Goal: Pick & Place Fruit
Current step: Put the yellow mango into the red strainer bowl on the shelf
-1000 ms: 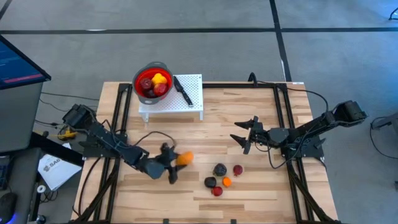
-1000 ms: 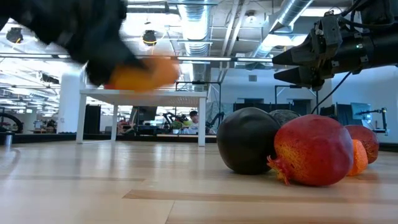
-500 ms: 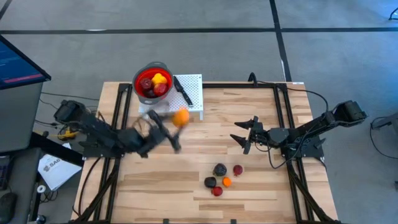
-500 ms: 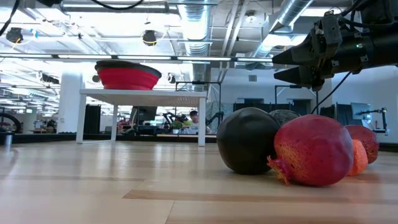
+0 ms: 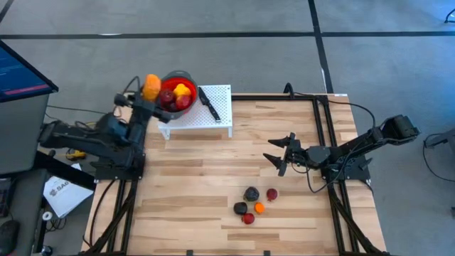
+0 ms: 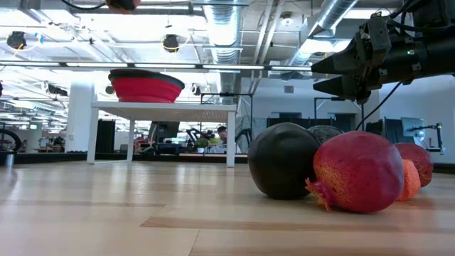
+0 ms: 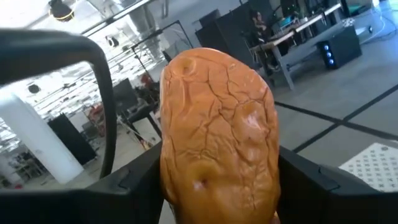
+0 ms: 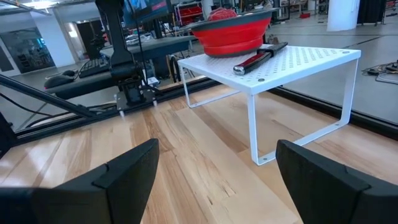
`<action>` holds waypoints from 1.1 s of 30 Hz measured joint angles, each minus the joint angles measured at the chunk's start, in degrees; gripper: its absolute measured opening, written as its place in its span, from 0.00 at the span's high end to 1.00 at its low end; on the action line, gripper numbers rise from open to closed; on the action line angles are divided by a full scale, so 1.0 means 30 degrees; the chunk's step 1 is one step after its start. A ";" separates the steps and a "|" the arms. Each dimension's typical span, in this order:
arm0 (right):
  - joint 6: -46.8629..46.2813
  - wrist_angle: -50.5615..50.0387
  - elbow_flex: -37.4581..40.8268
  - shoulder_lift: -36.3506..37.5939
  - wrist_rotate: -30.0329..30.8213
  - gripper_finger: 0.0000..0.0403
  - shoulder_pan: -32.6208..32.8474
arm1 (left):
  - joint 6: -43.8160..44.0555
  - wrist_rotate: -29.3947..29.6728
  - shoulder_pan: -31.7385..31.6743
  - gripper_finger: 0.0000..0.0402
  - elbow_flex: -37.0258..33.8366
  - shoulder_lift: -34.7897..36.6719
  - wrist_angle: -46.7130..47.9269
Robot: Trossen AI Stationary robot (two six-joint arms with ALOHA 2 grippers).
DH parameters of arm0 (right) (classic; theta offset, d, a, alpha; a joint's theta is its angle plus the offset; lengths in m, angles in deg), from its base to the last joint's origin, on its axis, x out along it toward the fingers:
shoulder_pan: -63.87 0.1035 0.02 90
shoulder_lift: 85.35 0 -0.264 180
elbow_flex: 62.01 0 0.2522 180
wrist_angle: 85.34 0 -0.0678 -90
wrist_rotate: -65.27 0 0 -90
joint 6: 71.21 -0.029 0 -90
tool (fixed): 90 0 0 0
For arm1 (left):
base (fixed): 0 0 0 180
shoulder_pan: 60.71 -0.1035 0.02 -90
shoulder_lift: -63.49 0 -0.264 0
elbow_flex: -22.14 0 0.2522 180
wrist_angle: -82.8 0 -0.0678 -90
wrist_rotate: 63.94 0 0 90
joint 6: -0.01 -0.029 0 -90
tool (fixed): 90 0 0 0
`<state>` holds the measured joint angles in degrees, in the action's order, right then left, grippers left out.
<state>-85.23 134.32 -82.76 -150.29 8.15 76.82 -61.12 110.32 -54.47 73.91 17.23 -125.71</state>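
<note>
An orange fruit (image 5: 151,86) sits clamped between the left fingers (image 7: 124,180), one on each side of it, up in the air just beside the outer rim of the bowl (image 5: 186,74), on the side away from the knife (image 5: 209,103). In the left wrist view the wrinkled orange fruit fills the middle of the frame, with a dark finger at each flank. The left gripper (image 5: 147,96) reaches in from the table's left edge.

The red bowl stands on a white rack (image 5: 220,122) at the back of the table (image 5: 178,213), and already holds red and yellow fruit (image 5: 176,94). The black-handled knife lies on the rack just beside the bowl.

Near the front of the table a loose group of five fruit (image 5: 252,203) lies together: a dark one, a black one, two red ones and a small orange one, touching or nearly so.

The right gripper (image 5: 276,156) hangs above the table right of centre, well apart from that group, its fingers (image 8: 124,171) spread wide with nothing between them.
</note>
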 joint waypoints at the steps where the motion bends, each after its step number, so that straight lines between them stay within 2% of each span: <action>1: 0.0000 0.0060 0.0000 -0.0001 0.0000 0.21 0.0000 | 0.0058 0.0040 0.0000 0.43 0.0024 0.0441 0.0371; 8: 0.0153 0.0830 0.0000 -0.0002 0.0005 0.21 -0.0084 | 0.0557 0.0106 0.0542 0.43 0.0099 0.1388 0.0642; 14: 0.0153 0.0971 0.0000 -0.0002 0.0007 0.21 -0.0544 | 0.2601 -0.0611 0.1777 0.43 0.0099 -0.1058 0.1041; 19: 0.0146 0.1001 0.0000 -0.0002 0.0000 0.21 -0.0612 | 0.3926 -0.1558 0.1818 0.43 0.0084 -0.3320 0.1232; 22: 0.0146 0.1008 0.0000 -0.0002 0.0000 0.21 -0.0612 | 0.4082 -0.1560 0.1372 0.43 0.0393 -0.3668 0.1336; 26: 0.0146 0.1059 0.0000 -0.0002 0.0000 0.21 -0.0612 | 0.4146 -0.2111 0.1144 0.43 0.1271 -0.2905 0.1554; 28: 0.0146 0.1110 0.0000 -0.0002 0.0000 0.21 -0.0612 | 0.4932 -0.2920 0.1247 0.43 0.1812 -0.2396 0.2321; 30: 0.0138 0.1154 0.0000 -0.0002 0.0000 0.21 -0.0612 | 0.6899 -0.4306 0.1399 0.43 0.2358 -0.1805 0.4263; 33: 0.0144 0.1289 0.0000 -0.0002 0.0000 0.21 -0.0612 | 1.2207 -0.8486 0.1368 0.43 0.3464 -0.1001 0.9348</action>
<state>-84.80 138.18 -82.76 -150.30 8.15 74.99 -24.50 84.87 -50.37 84.30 14.23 -97.67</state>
